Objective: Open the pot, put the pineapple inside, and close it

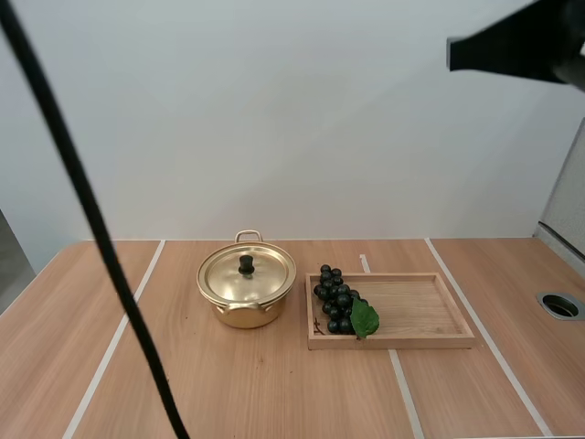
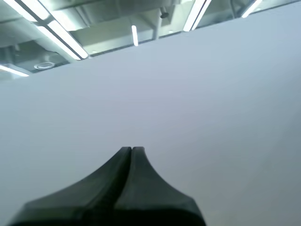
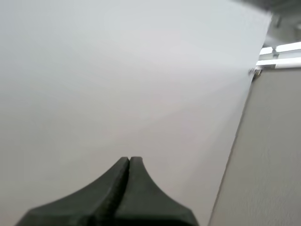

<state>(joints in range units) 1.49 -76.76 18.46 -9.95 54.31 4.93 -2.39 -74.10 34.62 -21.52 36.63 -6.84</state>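
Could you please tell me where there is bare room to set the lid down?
The table is bare left of the pot and along the near edge in front of pot and wooden tray. The tray's right half is free too. It is crowded only between pot and grapes.

Bright, even light falls from above; the pot point(image 1: 245, 302) lid point(image 1: 260, 274) gleams softly, with only faint shadow on the counter point(image 1: 274, 393) beneath.

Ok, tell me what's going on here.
Nothing is being handled any more. The left gripper and right gripper are both shut on nothing. The pot stands on the table with its lid on, beside a tray. The grapes lie at the tray's left end, next to the pot.
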